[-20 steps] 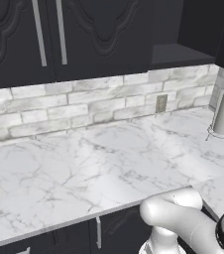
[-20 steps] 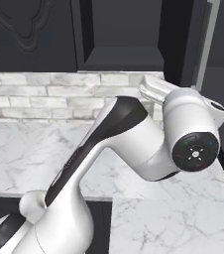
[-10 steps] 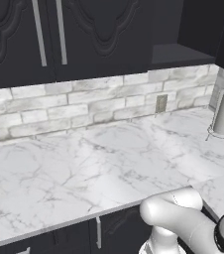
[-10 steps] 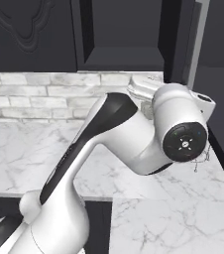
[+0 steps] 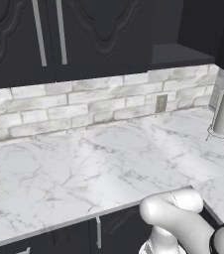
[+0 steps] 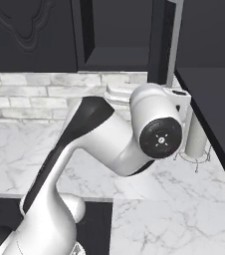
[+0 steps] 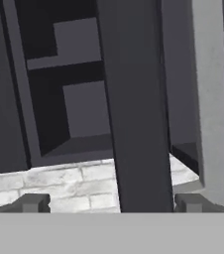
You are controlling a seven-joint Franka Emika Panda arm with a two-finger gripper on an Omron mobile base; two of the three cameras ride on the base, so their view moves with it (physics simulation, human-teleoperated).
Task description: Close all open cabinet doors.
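**Swinging the open cabinet door toward shut**

Turning since a second ago, with the elbow rolled round in the right base view; claw [image 7: 109, 203] spread wide, empty; open cabinet door [image 7: 134, 109] edge-on dead ahead between the fingertips [image 7: 32, 202], already being pushed, so partly closed so far; open cabinet interior [image 7: 79, 109] beyond-left; door's grey handle [image 7: 210, 99] close right, limiting room there; marble table [image 5: 99, 163] below.

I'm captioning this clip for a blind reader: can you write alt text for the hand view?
An open black cabinet door stands edge-on between the open end effector fingertips. Left of it, the open cabinet shows dark shelves above a white brick backsplash.
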